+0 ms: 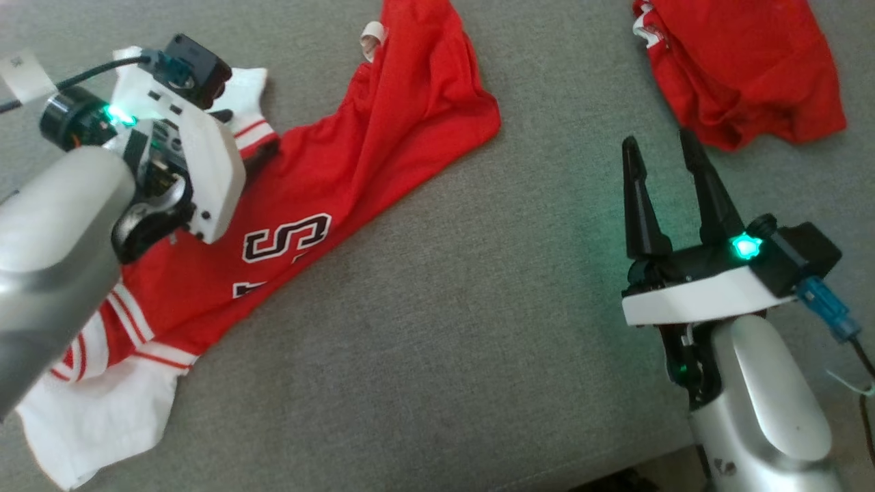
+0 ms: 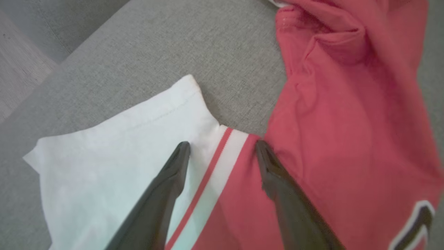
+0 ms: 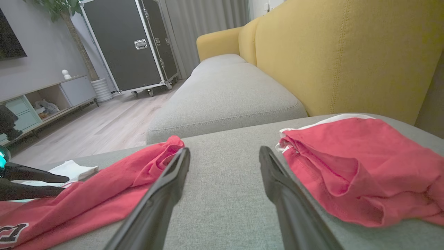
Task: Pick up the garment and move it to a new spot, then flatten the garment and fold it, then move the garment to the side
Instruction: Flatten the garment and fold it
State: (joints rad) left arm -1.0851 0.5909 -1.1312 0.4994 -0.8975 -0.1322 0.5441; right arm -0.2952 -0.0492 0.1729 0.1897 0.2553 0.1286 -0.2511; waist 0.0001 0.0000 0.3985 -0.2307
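**Both claws open, left one over the jersey sleeve**

The garment (image 1: 355, 157), a red jersey with white sleeves and dark lettering, is lying rumpled on the grey sofa cushion (image 1: 519, 273). It is stretching from the lower left of the head view up toward the top centre.

The left claw (image 2: 222, 147) is standing open at the upper left of the head view, pointing down at the jersey. In the left wrist view one fingertip is sitting over the white sleeve (image 2: 104, 149) and the other over the red body, with the red-and-white striped band (image 2: 208, 173) between them. Whether the tips are touching the cloth cannot be told.

The right claw (image 1: 657, 138) is hovering at the lower right of the head view, fingers spread and holding nothing, over bare cushion. A second red garment (image 1: 745, 75) is lying bunched at the upper right, just beyond those fingertips.

In the right wrist view a yellow backrest (image 3: 347, 52) is rising behind the cushion, and a black case (image 3: 131, 41) is standing at the upper left.
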